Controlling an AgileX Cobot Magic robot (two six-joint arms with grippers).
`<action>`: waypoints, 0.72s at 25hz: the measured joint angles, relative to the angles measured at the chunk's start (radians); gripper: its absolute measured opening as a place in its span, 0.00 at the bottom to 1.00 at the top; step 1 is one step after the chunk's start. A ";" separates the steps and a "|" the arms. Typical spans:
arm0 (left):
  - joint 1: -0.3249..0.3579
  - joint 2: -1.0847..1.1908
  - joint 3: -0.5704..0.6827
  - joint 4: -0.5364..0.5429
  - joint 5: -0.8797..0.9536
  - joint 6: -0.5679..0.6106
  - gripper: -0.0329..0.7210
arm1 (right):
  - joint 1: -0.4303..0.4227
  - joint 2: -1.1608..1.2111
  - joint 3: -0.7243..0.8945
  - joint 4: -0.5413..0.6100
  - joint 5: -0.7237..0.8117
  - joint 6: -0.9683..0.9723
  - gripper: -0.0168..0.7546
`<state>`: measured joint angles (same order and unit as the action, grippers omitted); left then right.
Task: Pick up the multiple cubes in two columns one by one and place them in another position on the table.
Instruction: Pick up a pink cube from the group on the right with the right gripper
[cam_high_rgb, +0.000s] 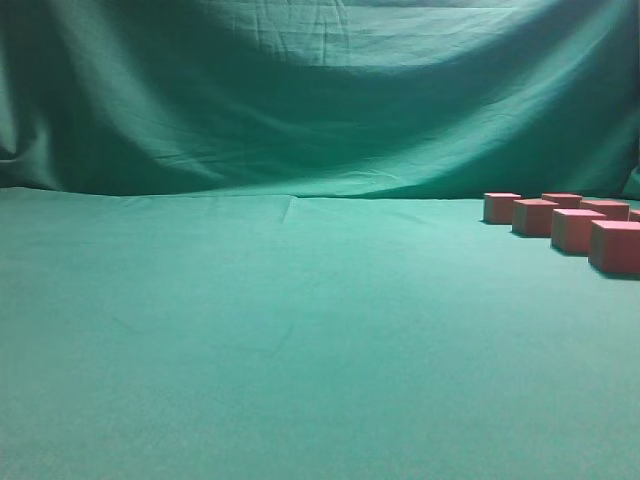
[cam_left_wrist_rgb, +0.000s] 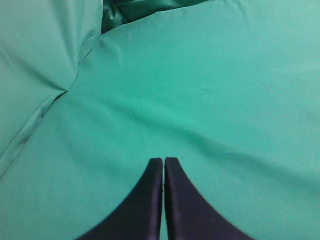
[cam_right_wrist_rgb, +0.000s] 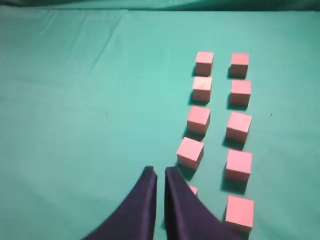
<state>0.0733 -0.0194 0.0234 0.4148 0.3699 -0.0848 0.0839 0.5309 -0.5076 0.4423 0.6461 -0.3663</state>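
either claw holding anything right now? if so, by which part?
Nothing held. Left claw is shut over bare cloth; right claw is nearly shut and empty, above the near end of the cubes, which all sit on the table.

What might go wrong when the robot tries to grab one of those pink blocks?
1. The right claw hangs over the cubes with its jaws nearly shut, so it must open wide first or it may just bump a block.
2. The blocks sit close together in two columns; a finger could knock a neighbour out of line.
3. One cube is mostly hidden behind the claw, so it may be easy to hit by accident.
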 joint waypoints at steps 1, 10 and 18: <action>0.000 0.000 0.000 0.000 0.000 0.000 0.04 | 0.000 0.015 -0.003 0.002 0.002 0.000 0.08; 0.000 0.000 0.000 0.000 0.000 0.000 0.04 | 0.016 0.266 -0.171 -0.136 0.264 0.149 0.08; 0.000 0.000 0.000 0.000 0.000 0.000 0.04 | 0.201 0.592 -0.241 -0.339 0.304 0.328 0.02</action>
<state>0.0733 -0.0194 0.0234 0.4148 0.3699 -0.0848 0.2852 1.1231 -0.7484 0.1033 0.9502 -0.0381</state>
